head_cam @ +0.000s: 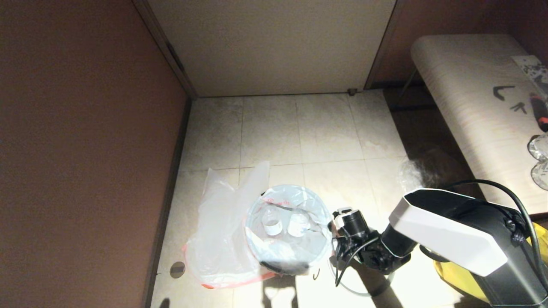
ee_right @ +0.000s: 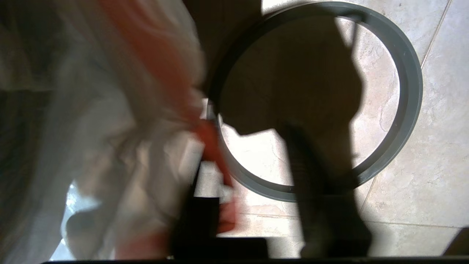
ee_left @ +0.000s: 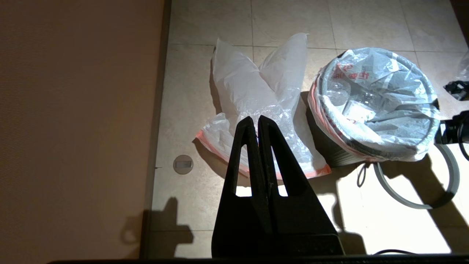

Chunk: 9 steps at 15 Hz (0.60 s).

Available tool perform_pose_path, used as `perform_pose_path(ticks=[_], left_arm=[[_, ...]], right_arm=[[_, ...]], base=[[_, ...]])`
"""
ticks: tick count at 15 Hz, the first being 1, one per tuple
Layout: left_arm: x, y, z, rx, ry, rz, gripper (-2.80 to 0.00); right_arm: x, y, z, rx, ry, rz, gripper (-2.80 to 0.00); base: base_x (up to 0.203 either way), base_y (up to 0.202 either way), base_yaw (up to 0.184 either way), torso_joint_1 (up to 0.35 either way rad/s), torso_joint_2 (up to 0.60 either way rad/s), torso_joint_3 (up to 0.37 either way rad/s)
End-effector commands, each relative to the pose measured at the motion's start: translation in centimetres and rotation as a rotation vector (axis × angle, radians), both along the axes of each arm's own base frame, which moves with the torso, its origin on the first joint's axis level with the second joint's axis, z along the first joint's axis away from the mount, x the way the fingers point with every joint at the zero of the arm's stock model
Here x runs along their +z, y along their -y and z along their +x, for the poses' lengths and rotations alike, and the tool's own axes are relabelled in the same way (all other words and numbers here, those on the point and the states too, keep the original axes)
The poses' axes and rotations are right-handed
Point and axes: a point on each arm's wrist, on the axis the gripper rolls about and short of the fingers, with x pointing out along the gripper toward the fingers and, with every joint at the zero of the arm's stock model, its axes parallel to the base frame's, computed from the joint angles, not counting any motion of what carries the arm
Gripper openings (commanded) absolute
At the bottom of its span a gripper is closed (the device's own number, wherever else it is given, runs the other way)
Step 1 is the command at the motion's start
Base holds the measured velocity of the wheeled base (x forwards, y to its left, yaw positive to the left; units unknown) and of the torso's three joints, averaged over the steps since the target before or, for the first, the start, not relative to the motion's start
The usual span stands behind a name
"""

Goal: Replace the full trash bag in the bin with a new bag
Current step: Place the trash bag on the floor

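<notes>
The bin (head_cam: 284, 268) stands on the tiled floor, its black wall showing under the full trash bag (head_cam: 295, 201) that lines it. Two small labelled bottles (head_cam: 272, 225) show through the bag, whose pink-red hem (ee_left: 322, 121) folds over the bin (ee_left: 329, 148). The grey hoop (ee_left: 414, 200) lies flat on the floor right of the bin. Left of the bin the new bag (head_cam: 222, 239) lies limp. My right gripper (head_cam: 336, 246) is at the bin's right edge, open, with the full trash bag's hem (ee_right: 210, 141) against one finger. My left gripper (ee_left: 258, 119) hangs shut above the new bag (ee_left: 256, 88).
A brown wall (head_cam: 85, 149) runs close along the left. A round floor socket (head_cam: 177, 269) sits near it. A pale bench (head_cam: 471, 107) and a crinkly clear bag (head_cam: 411, 173) stand to the right, and a yellow bag (head_cam: 460, 278) lies under my right arm.
</notes>
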Motion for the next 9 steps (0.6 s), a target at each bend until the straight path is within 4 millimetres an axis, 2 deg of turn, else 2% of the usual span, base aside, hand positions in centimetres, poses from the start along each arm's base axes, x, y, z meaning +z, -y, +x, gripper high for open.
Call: perform_pose_path(ticks=[1, 3, 6, 9], left_arm=[[0.0, 0.0, 0.0, 0.001, -0.002, -0.001, -2.8], [0.0, 0.0, 0.0, 0.001, -0.002, -0.001, -2.8], [0.0, 0.0, 0.0, 0.001, -0.001, -0.001, -2.8], [0.0, 0.0, 0.0, 0.001, -0.002, -0.001, -2.8]], right_arm=[[1.1, -0.1, -0.1, -0.002, 0.018, 0.011, -2.8], [2.5, 0.1, -0.7, -0.008, 0.026, 0.03, -2.8], [6.5, 0.0, -2.5, -0.005, 0.06, 0.106, -2.8], [9.5, -1.4, -4.5, 0.02, 0.096, 0.196, -2.8]], base=[[0.0, 0.0, 0.0, 0.0, 0.0, 0.0], [0.0, 0.0, 0.0, 0.0, 0.0, 0.0], [0.0, 0.0, 0.0, 0.0, 0.0, 0.0], [0.0, 0.0, 0.0, 0.0, 0.0, 0.0]])
